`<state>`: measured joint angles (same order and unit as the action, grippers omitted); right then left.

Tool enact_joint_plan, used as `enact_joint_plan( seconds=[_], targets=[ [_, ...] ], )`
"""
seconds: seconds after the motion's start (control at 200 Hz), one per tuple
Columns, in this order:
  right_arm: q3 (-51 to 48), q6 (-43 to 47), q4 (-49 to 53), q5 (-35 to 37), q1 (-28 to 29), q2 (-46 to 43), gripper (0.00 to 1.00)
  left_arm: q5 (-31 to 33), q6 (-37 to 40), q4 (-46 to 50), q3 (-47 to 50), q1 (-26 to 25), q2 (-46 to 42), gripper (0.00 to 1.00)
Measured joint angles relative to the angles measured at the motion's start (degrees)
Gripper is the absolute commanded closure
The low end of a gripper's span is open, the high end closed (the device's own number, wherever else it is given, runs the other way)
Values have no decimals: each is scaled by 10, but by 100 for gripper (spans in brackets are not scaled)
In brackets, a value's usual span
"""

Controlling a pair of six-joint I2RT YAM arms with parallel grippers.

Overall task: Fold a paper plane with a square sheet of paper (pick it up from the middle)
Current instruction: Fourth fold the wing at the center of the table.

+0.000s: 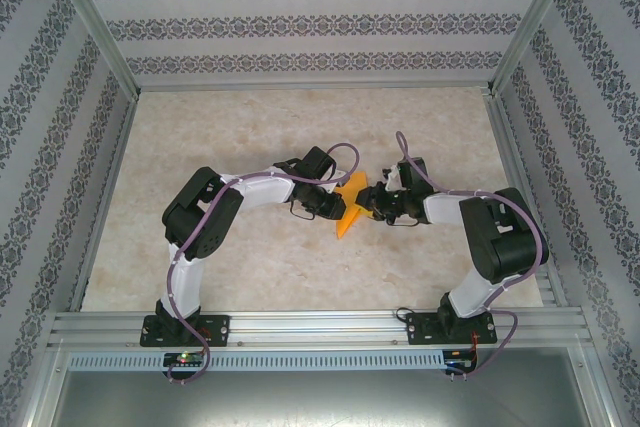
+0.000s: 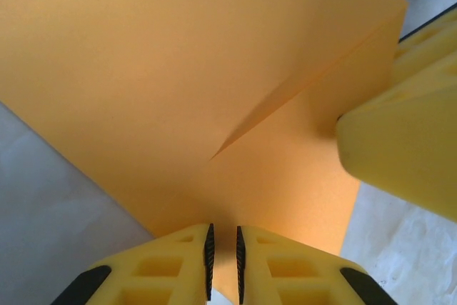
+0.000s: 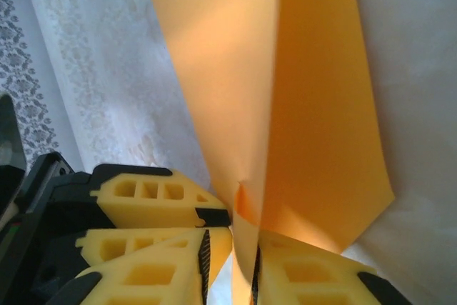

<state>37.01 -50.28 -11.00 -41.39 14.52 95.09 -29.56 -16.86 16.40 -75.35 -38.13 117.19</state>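
- One orange paper [image 1: 349,209], folded into overlapping layers, lies near the middle of the table [image 1: 250,277], between the tips of the two arms.
- Seen from the left wrist, the paper [image 2: 178,69] spreads wide, with a diagonal fold edge rising to the right; from the right wrist, it [image 3: 300,119] stands as tall, narrow flaps.
- Reaching in from the left, the left gripper [image 2: 223,251] has its jaws almost together, over the paper's near edge with nothing between its black pads [image 2: 210,251].
- Reaching in from the right, the right gripper [image 3: 230,266] has its jaws drawn in close on the paper's lower tip.
- Both grippers sit just beside each other, left [image 1: 330,206] and right [image 1: 374,209].
- Patterned walls [image 1: 300,27] surround the table.
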Motion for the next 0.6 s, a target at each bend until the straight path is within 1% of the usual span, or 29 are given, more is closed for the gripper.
enact_joint_plan(
  seconds=[0.115,0.26,0.4,0.6],
  targets=[
    [3,23,32,13,4,0,91,-1,0,0,0,0,0,80],
    [15,47,73,37,9,0,96,-4,0,0,0,0,0,80],
    [33,70,110,61,15,0,99,-9,0,0,0,1,0,79],
    [50,99,150,88,15,0,100,-20,-4,0,0,9,0,77]
  ],
)
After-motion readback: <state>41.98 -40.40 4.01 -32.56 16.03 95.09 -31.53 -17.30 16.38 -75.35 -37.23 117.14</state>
